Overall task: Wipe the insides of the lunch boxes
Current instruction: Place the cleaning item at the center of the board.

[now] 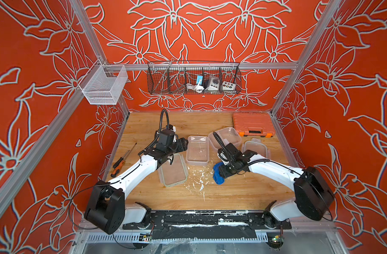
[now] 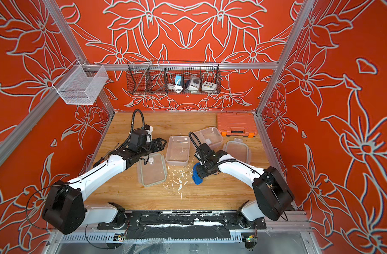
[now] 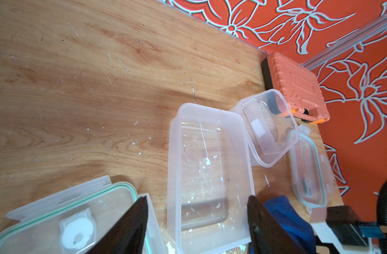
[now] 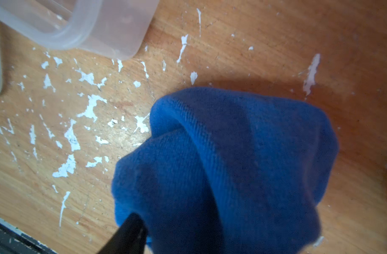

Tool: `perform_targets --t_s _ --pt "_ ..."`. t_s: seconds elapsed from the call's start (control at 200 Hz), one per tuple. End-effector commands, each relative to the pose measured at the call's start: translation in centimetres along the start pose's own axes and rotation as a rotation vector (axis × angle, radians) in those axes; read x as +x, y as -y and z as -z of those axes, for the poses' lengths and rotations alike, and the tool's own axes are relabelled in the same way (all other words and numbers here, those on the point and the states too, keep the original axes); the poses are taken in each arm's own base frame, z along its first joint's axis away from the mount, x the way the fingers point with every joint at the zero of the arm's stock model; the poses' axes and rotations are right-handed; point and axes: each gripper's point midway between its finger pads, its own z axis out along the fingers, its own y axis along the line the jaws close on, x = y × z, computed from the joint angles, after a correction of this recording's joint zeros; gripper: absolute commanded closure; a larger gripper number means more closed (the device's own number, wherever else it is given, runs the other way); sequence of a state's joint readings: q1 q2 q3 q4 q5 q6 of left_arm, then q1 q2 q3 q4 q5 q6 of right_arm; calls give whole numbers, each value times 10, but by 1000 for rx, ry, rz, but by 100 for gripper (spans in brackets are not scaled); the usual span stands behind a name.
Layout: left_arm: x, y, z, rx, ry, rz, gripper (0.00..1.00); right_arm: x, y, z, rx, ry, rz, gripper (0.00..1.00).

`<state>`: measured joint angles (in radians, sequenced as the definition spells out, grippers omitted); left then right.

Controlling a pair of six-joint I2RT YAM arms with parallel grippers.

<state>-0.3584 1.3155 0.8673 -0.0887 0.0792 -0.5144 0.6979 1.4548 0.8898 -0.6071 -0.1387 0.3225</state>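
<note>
Two clear lunch boxes sit mid-table in both top views. The plain one (image 1: 197,150) (image 2: 178,150) has white flecks on its floor (image 3: 208,167). The other (image 1: 225,137) (image 3: 267,127), with a divider and white label, is tilted behind it. My left gripper (image 3: 197,220) (image 1: 183,145) is open, its fingers high above the table beside the plain box's left edge. A bunched blue cloth (image 1: 217,176) (image 4: 232,154) rests on the wood right of that box. My right gripper (image 1: 220,173) is over the cloth and open. One finger (image 4: 126,233) shows wide to the side; the cloth hides the other.
A green-sealed lid (image 1: 172,169) lies under the left wrist, and a second lid (image 1: 255,148) lies at the right. An orange tool case (image 1: 252,124) sits back right, screwdrivers (image 1: 122,160) at the left edge. White flecks (image 1: 199,176) litter the wood.
</note>
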Motion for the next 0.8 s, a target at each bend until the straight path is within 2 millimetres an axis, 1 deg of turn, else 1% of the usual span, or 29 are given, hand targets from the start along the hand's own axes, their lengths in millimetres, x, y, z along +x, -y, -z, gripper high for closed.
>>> perform_targets --t_s 0.0,0.085,0.205,0.295,0.39,0.435,0.515,0.58,0.6,0.656,0.686,0.796 --pt "-1 -6 3 -24 5 -14 25 -2 1 22 13 18 31 2" --pt "0 -9 5 -23 17 -8 21 -2 6 46 50 46 52 2" --pt "-1 -13 6 -28 26 3 16 -4 16 89 121 109 87 2" --pt "-2 -14 5 -31 17 2 16 -8 18 121 138 188 108 2" --pt "-5 -17 7 -45 20 -10 15 -13 18 149 146 269 121 2" --pt "-8 -19 10 -54 29 -13 15 -17 22 161 173 314 126 2" --pt "-12 -23 15 -63 49 -25 14 -25 37 179 266 408 131 2" --pt "-16 -26 20 -79 72 -45 14 -32 48 188 328 485 133 2" --pt "-16 -28 21 -88 75 -48 13 -34 49 190 330 504 140 2" --pt "-18 -33 22 -106 79 -53 12 -39 33 189 249 526 190 2" --pt "-18 -34 22 -110 77 -56 12 -41 26 188 209 519 186 2" --pt "-15 -36 19 -110 56 -57 11 -39 8 177 98 436 179 2"
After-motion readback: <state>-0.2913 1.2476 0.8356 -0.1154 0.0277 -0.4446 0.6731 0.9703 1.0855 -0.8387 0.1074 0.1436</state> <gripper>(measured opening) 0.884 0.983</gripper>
